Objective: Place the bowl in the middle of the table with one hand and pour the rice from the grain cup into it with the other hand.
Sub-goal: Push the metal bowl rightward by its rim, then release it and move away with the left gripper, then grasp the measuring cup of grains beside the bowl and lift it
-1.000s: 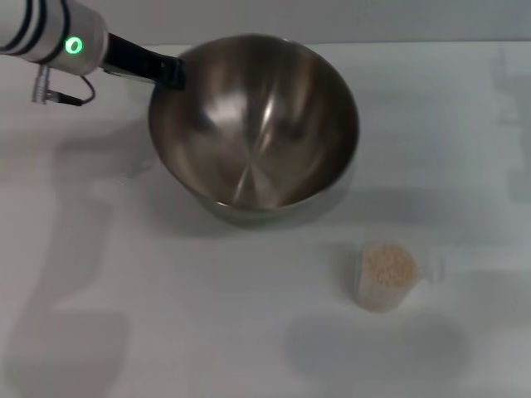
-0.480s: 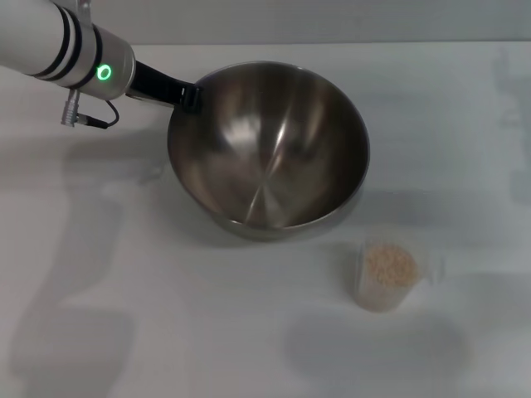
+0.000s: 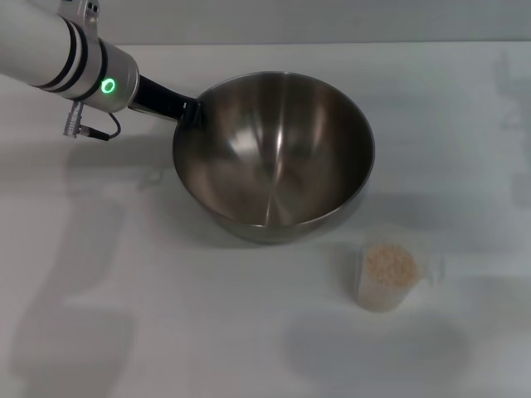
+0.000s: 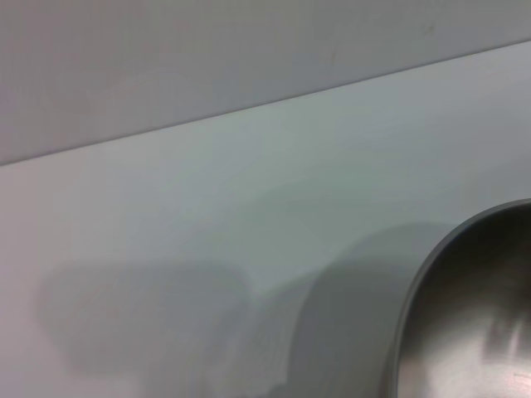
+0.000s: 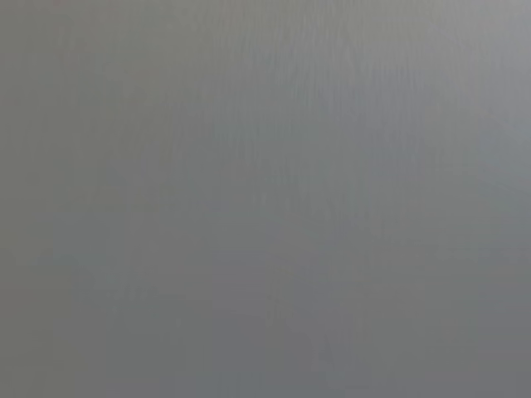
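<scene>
The big steel bowl stands near the middle of the table, its inside bare. My left gripper comes in from the upper left on the white arm with the green ring light and is shut on the bowl's rim at its left edge. The left wrist view shows only a curved part of the bowl over the table. A small clear grain cup, full of pale rice, stands on the table in front of the bowl to the right. My right gripper is out of view.
The table's far edge runs just behind the bowl, with a grey wall beyond it. Soft shadows lie on the table at the front left and beneath the cup. The right wrist view is a flat grey field.
The left gripper has carried the bowl to the right and toward me, and the bowl has levelled out from its tilt. The grain cup has stayed put.
</scene>
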Motion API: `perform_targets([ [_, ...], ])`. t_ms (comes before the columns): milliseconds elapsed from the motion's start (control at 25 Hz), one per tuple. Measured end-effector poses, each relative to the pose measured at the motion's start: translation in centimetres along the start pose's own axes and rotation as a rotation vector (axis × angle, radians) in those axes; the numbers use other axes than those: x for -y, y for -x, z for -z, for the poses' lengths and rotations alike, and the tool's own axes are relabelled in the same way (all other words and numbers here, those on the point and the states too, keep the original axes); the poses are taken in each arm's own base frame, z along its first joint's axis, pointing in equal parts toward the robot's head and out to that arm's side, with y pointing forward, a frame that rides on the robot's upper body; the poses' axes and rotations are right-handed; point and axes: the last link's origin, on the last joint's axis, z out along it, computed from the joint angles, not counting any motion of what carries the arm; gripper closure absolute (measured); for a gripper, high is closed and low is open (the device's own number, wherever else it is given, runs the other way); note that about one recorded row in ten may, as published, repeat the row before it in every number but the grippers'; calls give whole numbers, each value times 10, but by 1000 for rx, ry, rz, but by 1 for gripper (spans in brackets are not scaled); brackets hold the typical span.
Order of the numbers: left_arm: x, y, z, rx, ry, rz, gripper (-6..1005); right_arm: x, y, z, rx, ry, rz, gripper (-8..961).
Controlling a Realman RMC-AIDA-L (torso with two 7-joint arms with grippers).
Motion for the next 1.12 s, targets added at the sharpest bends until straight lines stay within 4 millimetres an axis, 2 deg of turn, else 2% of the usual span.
perform_targets([
  [160, 2, 1, 1, -16, -1, 12, 766, -1, 0, 1, 2, 2, -2, 360],
  [240, 4, 0, 2, -27, -3, 15, 709, -1, 1, 1, 3, 3, -2, 360],
  [440, 14, -11, 30, -186, -26, 29, 567, -1, 1, 2, 5, 5, -2, 360],
  [600, 40, -16, 64, -453, -147, 51, 571, -2, 0, 1, -4, 6, -2, 360],
  [760, 71, -1, 83, -667, -340, 37, 574, -2, 0, 1, -1, 6, -3, 360],
  [880, 83, 13, 85, -798, -512, -30, 577, -3, 0, -1, 3, 8, -6, 360],
  [960, 89, 34, 81, -938, -690, -69, 575, -4, 1, -2, 4, 10, -8, 360],
  [1000, 89, 34, 81, -938, -690, -69, 574, -5, 1, -2, 5, 10, -8, 361],
  [1120, 90, 54, 77, -1075, -798, -104, 570, -6, 0, -3, 2, 12, -12, 361],
])
